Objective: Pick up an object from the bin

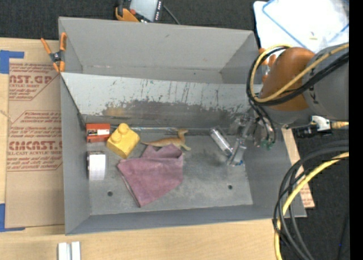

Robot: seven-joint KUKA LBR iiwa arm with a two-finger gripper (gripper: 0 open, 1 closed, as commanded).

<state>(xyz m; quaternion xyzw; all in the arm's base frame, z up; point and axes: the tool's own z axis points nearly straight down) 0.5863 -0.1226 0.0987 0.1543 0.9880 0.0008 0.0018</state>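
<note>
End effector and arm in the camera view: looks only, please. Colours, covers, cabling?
The end effector is small, silvery metal with darker parts behind it. The wrist behind it wears a rounded orange cover. Black and yellow cables loop round that cover, and more run at the lower right. The arm itself is grey, with a small white fitting on its side.

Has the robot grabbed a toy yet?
Not yet. Done: the gripper is down in the right side of the bin. In hand: nothing, it is open at a clear, silvery cylinder. Left: reach a thing, perhaps the clear, silvery cylinder nearest, close on it and lift it.
</note>
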